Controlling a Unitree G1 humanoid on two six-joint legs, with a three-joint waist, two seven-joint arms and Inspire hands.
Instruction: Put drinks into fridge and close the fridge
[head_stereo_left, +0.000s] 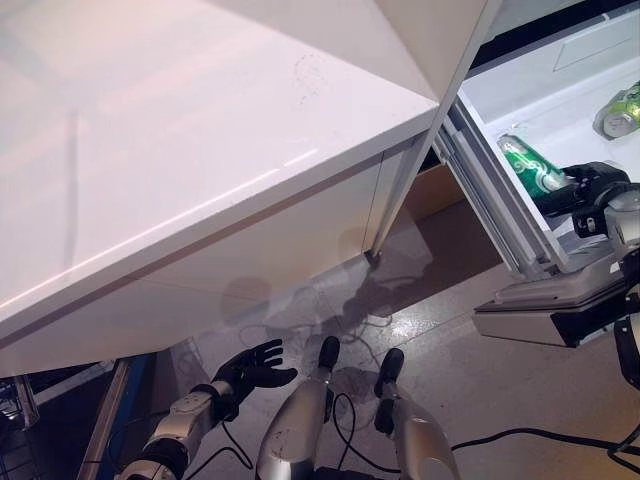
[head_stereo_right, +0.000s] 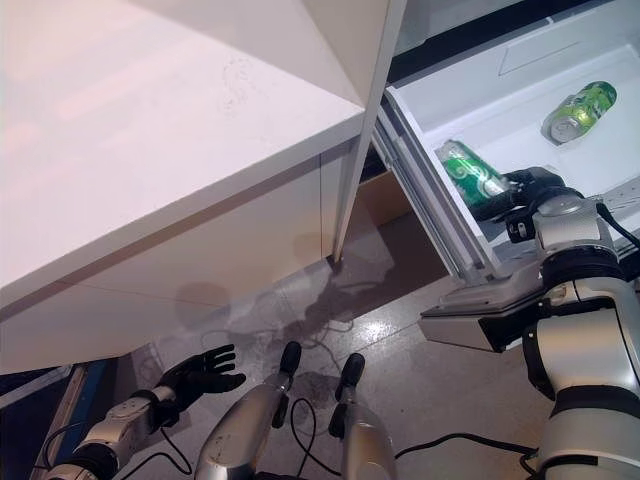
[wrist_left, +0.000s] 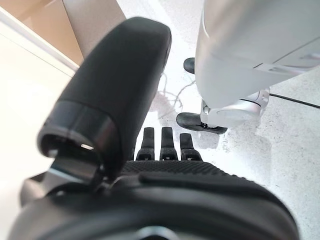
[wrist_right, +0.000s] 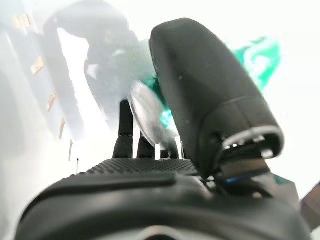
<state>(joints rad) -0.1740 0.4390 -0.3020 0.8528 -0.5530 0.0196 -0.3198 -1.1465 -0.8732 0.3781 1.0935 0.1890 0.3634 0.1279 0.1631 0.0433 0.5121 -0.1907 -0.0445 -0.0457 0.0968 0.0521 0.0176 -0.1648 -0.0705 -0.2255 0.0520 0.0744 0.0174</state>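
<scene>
Green can (head_stereo_right: 472, 176) is seen in the eye views lying tilted inside the white fridge drawer (head_stereo_right: 470, 95), being let go at its lower end by the right hand (head_stereo_right: 528, 192). A second can (head_stereo_right: 578, 110) lies deeper in the drawer, well apart from the fingers. Left hand (head_stereo_left: 252, 368) hangs low over the floor (head_stereo_left: 460, 370), fingers spread, nothing held. Left wrist view: fingers (wrist_left: 162, 144) straight, floor beyond. Right wrist view: thumb and fingers (wrist_right: 125, 131) are opening around the can, its silver end just past the fingers.
</scene>
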